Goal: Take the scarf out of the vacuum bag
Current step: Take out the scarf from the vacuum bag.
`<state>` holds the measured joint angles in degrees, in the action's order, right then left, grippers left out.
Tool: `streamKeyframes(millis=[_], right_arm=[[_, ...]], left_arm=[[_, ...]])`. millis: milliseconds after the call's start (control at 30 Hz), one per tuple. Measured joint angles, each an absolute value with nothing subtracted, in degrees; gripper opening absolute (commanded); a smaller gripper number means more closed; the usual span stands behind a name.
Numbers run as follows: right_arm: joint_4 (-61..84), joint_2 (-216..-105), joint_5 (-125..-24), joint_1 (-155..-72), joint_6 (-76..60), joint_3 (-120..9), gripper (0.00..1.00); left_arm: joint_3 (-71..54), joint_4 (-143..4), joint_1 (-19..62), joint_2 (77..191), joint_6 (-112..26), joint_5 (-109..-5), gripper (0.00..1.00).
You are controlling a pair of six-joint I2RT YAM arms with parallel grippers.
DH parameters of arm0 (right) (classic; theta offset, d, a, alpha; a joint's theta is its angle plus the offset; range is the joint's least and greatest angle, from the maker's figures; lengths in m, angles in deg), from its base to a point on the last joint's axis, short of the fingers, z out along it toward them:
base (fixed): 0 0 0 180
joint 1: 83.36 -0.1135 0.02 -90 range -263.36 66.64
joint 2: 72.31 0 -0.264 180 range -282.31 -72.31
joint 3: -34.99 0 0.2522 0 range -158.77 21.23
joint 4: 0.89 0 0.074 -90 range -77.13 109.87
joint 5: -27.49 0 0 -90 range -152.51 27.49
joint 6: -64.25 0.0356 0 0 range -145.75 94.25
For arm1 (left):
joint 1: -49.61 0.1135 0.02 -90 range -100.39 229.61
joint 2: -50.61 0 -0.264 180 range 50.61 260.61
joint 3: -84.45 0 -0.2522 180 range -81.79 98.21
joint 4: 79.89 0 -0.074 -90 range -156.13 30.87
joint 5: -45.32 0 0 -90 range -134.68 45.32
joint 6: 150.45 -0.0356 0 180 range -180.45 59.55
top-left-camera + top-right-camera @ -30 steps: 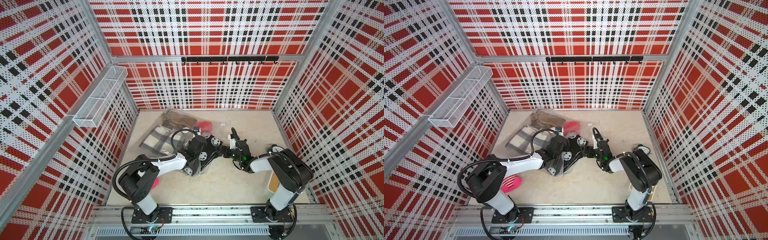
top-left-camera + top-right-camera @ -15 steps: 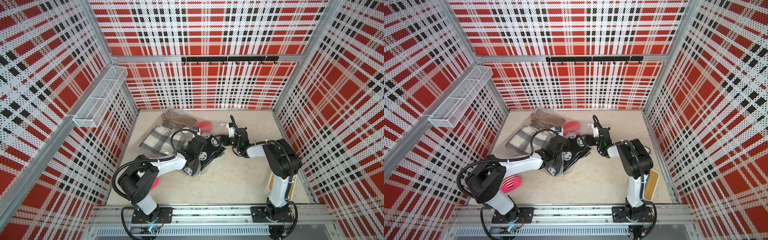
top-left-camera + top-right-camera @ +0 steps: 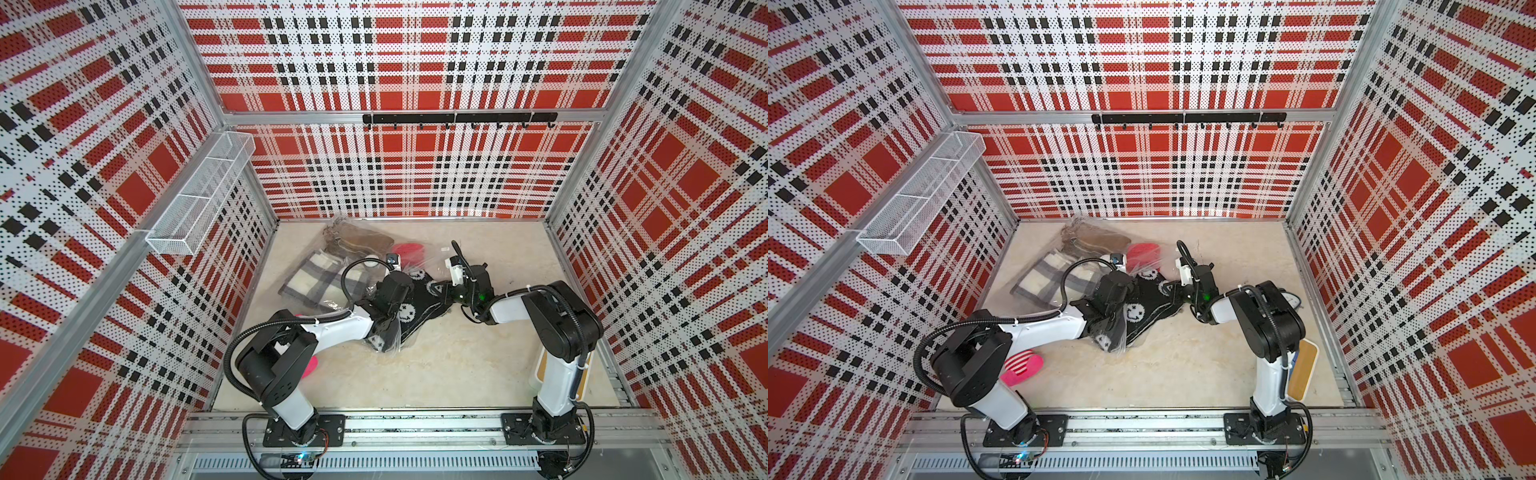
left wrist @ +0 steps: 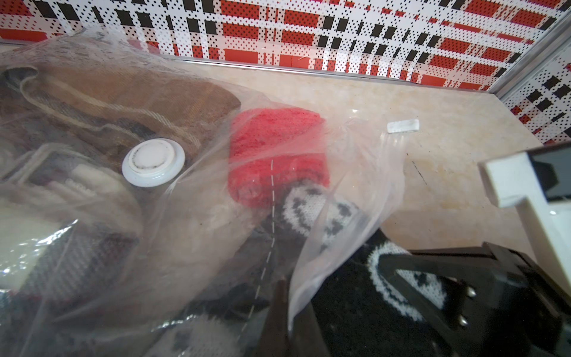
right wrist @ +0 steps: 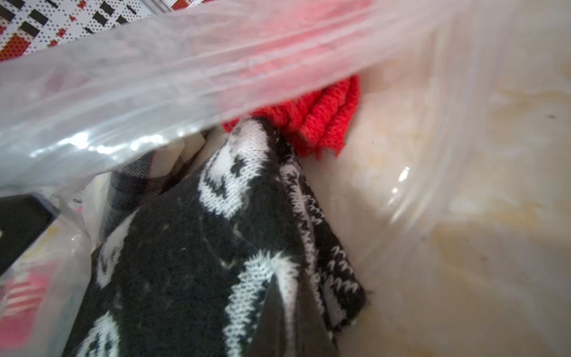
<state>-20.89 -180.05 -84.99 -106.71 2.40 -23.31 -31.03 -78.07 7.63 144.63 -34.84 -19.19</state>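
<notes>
The clear vacuum bag (image 3: 424,259) (image 4: 185,231) lies at the back left of the floor, its white valve cap (image 4: 153,162) facing up. It holds brown, grey-plaid and red knit fabrics. A black scarf (image 3: 419,301) (image 3: 1142,309) (image 5: 185,262) with white smiley faces sticks out of the bag's mouth onto the floor. My left gripper (image 3: 401,289) (image 4: 285,296) is shut on the bag's plastic edge beside the scarf. My right gripper (image 3: 438,287) (image 5: 287,296) is shut on a fold of the scarf at the bag's mouth, with the bag's upper sheet above it.
A pink striped item (image 3: 1021,368) lies by the left arm's base. A tan flat item (image 3: 1304,370) leans beside the right arm. A small white clip (image 4: 403,125) lies on the floor past the bag. There is a wire basket (image 3: 203,195) on the left wall and a hook rail (image 3: 457,118) on the back wall.
My right gripper moved back and left to the bag's mouth and went from open to shut on the scarf. The left arm held still.
</notes>
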Motion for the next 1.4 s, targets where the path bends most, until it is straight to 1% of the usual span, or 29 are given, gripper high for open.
streamKeyframes(millis=[133, 233, 300, 333, 400, 433, 467, 500, 533, 600, 767, 867, 900, 967, 1000, 1067, 1133, 1300, 1400], right_arm=[[-20.89, -175.13, -82.17, -106.71, 2.68, -17.93, 0.01], [-21.02, -172.71, -80.79, -106.71, 3.34, -14.65, 0.05], [-21.55, -171.09, -80.25, -106.71, 4.03, -12.07, 0.09], [-21.81, -170.32, -80.16, -106.71, 4.28, -10.94, 0.16], [-21.92, -168.42, -80.11, -106.71, 4.97, -8.77, 0.51], [-21.61, -167.85, -80.05, -106.69, 4.97, -8.36, 0.61], [-20.74, -167.20, -79.98, -106.49, 5.19, -8.27, 0.69], [-20.06, -166.81, -79.94, -106.36, 5.15, -8.49, 0.72], [-19.47, -166.67, -79.85, -106.08, 5.02, -8.95, 0.74], [-17.94, -166.74, -79.81, -105.53, 4.80, -10.70, 0.75], [-17.22, -170.50, -81.19, -104.61, 4.36, -18.39, 0.73], [-17.52, -173.73, -82.23, -104.59, 4.36, -20.64, 0.71], [-17.44, -174.87, -82.54, -104.59, 4.36, -21.10, 0.68], [-17.50, -177.10, -83.35, -104.59, 4.43, -21.47, 0.60], [-17.72, -177.86, -83.79, -104.59, 4.60, -21.45, 0.51], [-18.62, -178.61, -85.05, -104.59, 4.73, -21.25, 0.21], [-20.50, -178.41, -85.53, -104.59, 5.26, -20.66, 0.00], [-21.24, -176.33, -84.27, -104.13, 5.11, -18.28, 0.00], [-20.74, -175.00, -84.22, -102.47, 5.17, -17.14, 0.00]], left_arm=[[-31.03, -78.09, 7.63, 144.63, -34.80, -19.19, 0.00], [-31.03, -78.09, 7.63, 144.63, -34.80, -19.17, 0.00], [-31.07, -78.09, 7.63, 144.63, -34.78, -19.12, 0.00], [-31.09, -78.09, 7.63, 144.63, -34.78, -19.06, 0.00], [-31.20, -78.16, 7.63, 144.59, -34.78, -18.93, 0.00], [-31.31, -78.20, 7.63, 144.54, -34.78, -18.93, 0.00], [-31.40, -78.18, 7.63, 144.52, -34.78, -18.93, 0.00], [-31.42, -78.18, 7.63, 144.48, -34.78, -18.93, 0.00], [-31.47, -78.20, 7.63, 144.39, -34.78, -18.97, 0.00], [-32.01, -78.53, 7.63, 143.84, -34.78, -19.01, 0.00], [-33.63, -79.14, 7.63, 141.77, -34.80, -19.19, 0.00], [-33.65, -79.38, 7.65, 141.31, -34.82, -19.21, 0.00], [-33.65, -79.45, 7.65, 141.27, -34.84, -19.23, 0.00], [-33.65, -79.49, 7.68, 141.24, -34.91, -19.34, 0.00], [-33.65, -79.49, 7.70, 141.24, -34.93, -19.41, 0.00], [-33.65, -79.54, 7.70, 141.24, -34.93, -19.45, 0.00], [-33.65, -79.54, 7.70, 141.24, -34.91, -19.45, 0.00], [-33.65, -79.56, 7.70, 141.24, -34.93, -19.45, 0.00], [-33.65, -79.54, 7.70, 141.24, -34.93, -19.43, 0.00]])
